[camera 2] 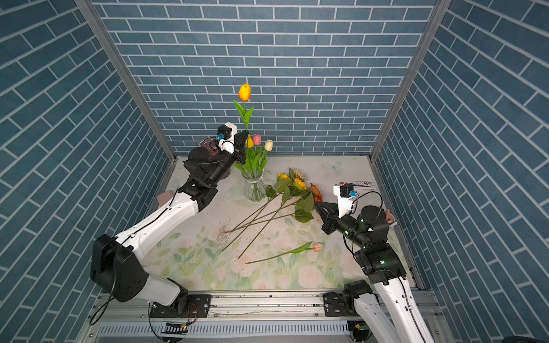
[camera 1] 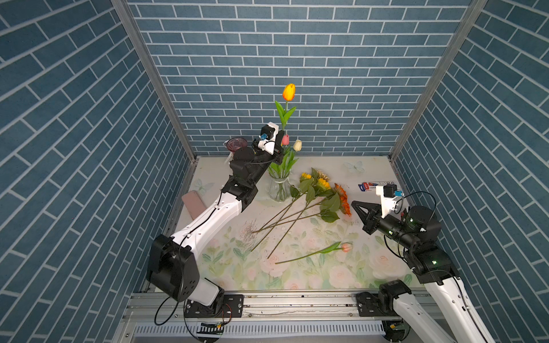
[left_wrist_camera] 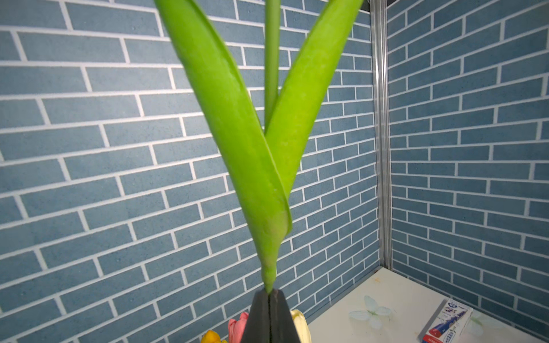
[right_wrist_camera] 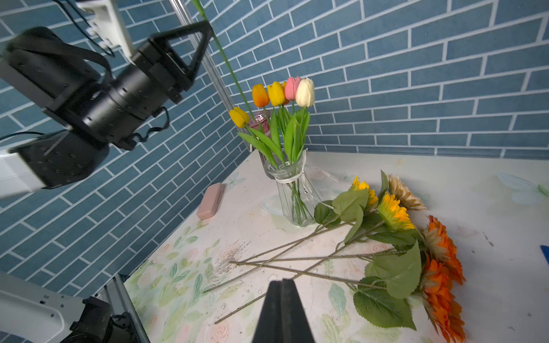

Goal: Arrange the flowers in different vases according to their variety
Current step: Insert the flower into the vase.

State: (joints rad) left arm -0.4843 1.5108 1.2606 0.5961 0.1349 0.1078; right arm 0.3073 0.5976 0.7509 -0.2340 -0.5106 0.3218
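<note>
The left gripper (left_wrist_camera: 269,297) is clamped on the stem of an orange tulip (camera 1: 289,91), holding it upright above the clear vase (camera 1: 279,190), where other tulips (right_wrist_camera: 292,89) stand. The purple vase (camera 1: 236,144) is behind the left arm. Sunflowers (camera 1: 323,185) lie on the mat (camera 1: 312,276) beside the clear vase, a pink tulip (camera 1: 346,247) nearer the front. The right gripper (camera 1: 354,204) hangs closed and empty beside the sunflower heads.

The tulip vase (camera 1: 279,190) stands near the table's (camera 1: 377,169) back edge, a raised tulip (camera 1: 288,92) above it; the second vase (camera 1: 236,143) sits toward the back left corner. Right of the tulip vase lie sunflowers (camera 1: 320,190), a lone tulip (camera 1: 326,251) before them, a case (camera 1: 193,203) by the left edge.
</note>
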